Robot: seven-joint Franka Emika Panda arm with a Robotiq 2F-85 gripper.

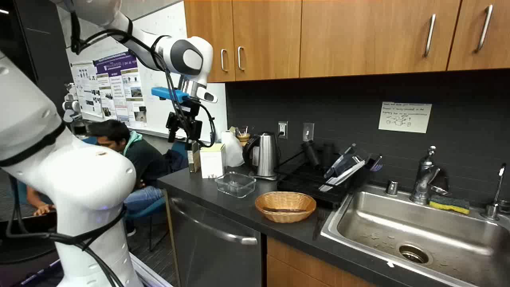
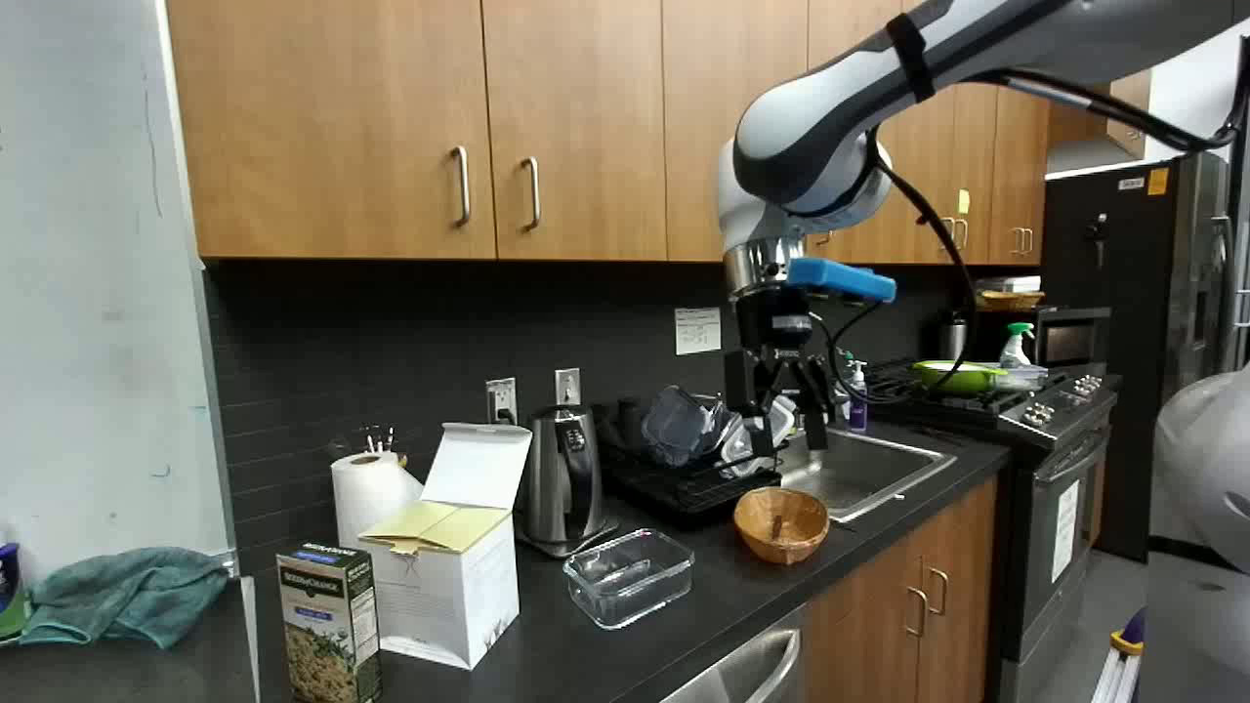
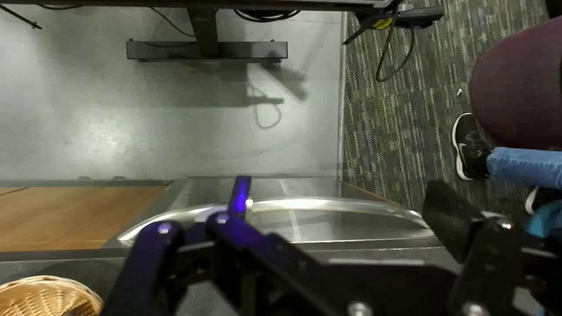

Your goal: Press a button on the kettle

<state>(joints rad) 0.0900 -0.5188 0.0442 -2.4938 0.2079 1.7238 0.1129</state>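
On the flat black counter (image 2: 562, 659), a tapered silver metal kettle (image 2: 554, 478) stands between an open white cardboard box (image 2: 435, 596) and a low black dish rack (image 2: 691, 493), behind a rectangular clear glass container (image 2: 630, 581).

In an exterior view, "SEEDS OF CHANGE" can be read on the front of the grain carton (image 2: 327, 625) on the worktop (image 2: 562, 649); its smaller print is blurred. Writing on the wall note (image 1: 404, 116), purple-headed poster (image 1: 117, 89) and oven-door sheet (image 2: 1065, 530) is too small to read.
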